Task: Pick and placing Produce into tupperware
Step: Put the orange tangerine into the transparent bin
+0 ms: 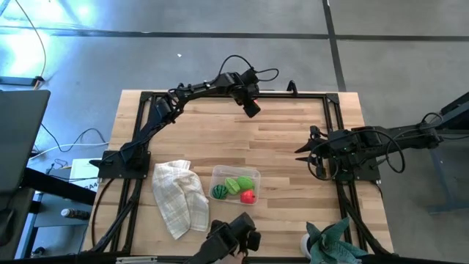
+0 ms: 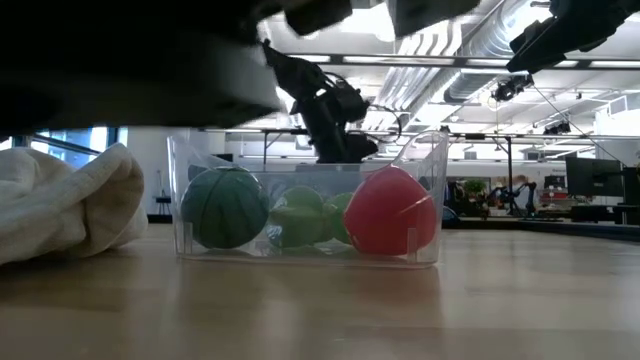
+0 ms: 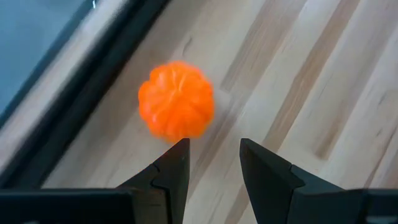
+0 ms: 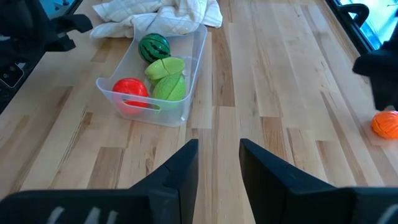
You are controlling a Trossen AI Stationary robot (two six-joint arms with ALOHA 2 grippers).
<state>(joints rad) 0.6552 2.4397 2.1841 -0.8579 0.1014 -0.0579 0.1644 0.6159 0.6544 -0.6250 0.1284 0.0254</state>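
An orange toy fruit lies on the wooden table near its far edge, beside the black frame rail. My left gripper hangs just above and short of it, open, slanting down, with nothing between its fingers. The orange also shows in the right wrist view. The clear tupperware stands near the table's front middle. It holds a round green fruit, a light-green leafy piece and a red one. My right gripper waits open at the right side.
A white checked cloth lies crumpled just left of the tupperware. A teal spiky plant stands at the front right corner. A black frame rail runs along the far edge close to the orange. Bare wood lies between orange and tupperware.
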